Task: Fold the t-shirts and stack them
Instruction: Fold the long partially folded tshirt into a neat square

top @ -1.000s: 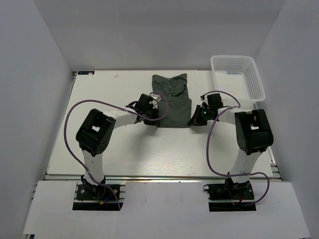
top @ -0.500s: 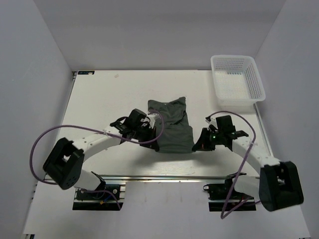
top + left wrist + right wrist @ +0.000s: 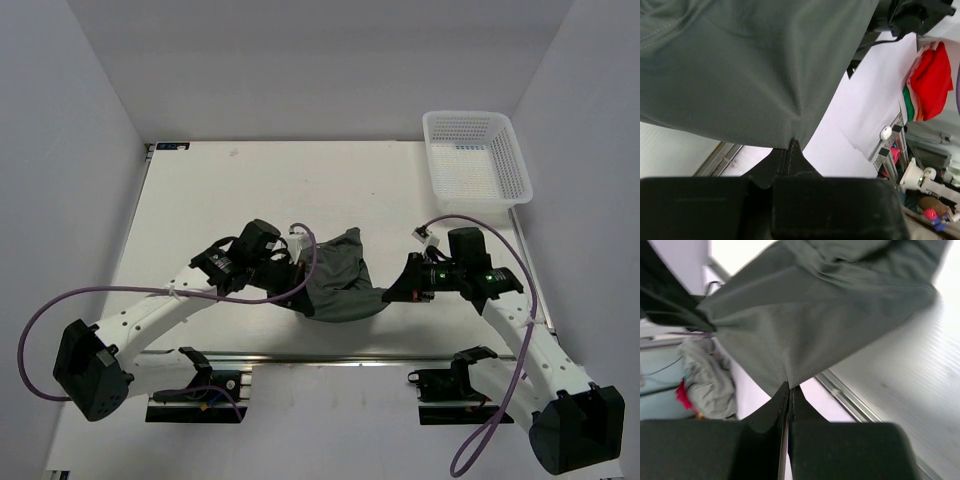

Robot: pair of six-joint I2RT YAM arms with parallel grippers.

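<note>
The left claw (image 3: pixel 792 146) was pinched tight on an edge of the dark grey-green t-shirt (image 3: pixel 750 65), its tips pressed together with cloth puckering out from between them. The right claw (image 3: pixel 789 387) gripped another edge the same way. Between the two, the t-shirt hung bunched and sagging over the near part of the table (image 3: pixel 200 200), close to its near edge; how much of it touched the surface could not be told. Its sleeves and neck were lost in the folds. From above, both claws' tips were hard to make out against the dark cloth. A white basket (image 3: pixel 520 178) sat well apart at the far right corner.
</note>
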